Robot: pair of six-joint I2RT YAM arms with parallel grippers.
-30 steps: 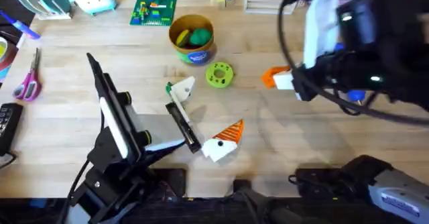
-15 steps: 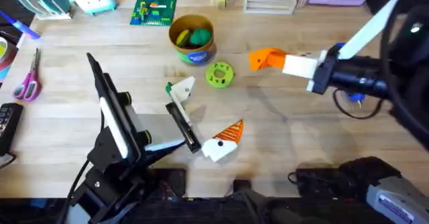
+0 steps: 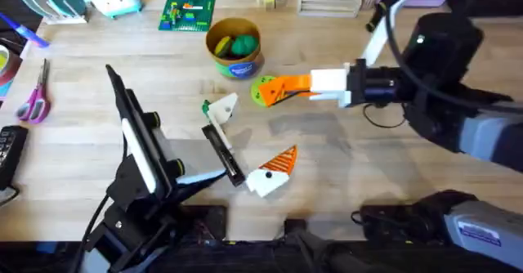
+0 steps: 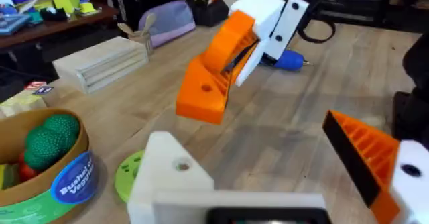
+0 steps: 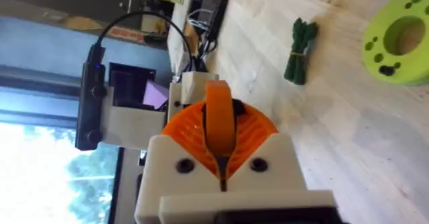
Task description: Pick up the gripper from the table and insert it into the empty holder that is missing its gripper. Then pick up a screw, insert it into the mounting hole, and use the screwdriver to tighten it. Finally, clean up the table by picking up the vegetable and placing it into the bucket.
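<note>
My right gripper (image 3: 274,91) reaches left over the table's middle, shut on the gripper (image 5: 220,125), an orange pad held upright between its ribbed pads. It hangs above the green disc. My left gripper (image 3: 248,138) hangs open wide above the table. One of its fingers is the bare white holder (image 3: 222,104) (image 4: 171,174); the other finger (image 3: 274,168) carries an orange ribbed pad. The dark green vegetable (image 3: 205,107) (image 5: 299,48) lies beside the holder. The tan bucket (image 3: 234,51) stands behind. The blue screwdriver (image 4: 289,59) lies farther right. A screw is too small to tell.
A green disc with holes (image 3: 260,83) sits under the right gripper's tips. The bucket holds toy vegetables (image 4: 50,138). Scissors (image 3: 34,101) lie at the left edge. A brick plate (image 3: 188,11) and a wooden block (image 3: 328,3) stand along the back.
The right arm swung from the back right toward the middle, its orange tips now over the green disc. The left arm has stayed put.
</note>
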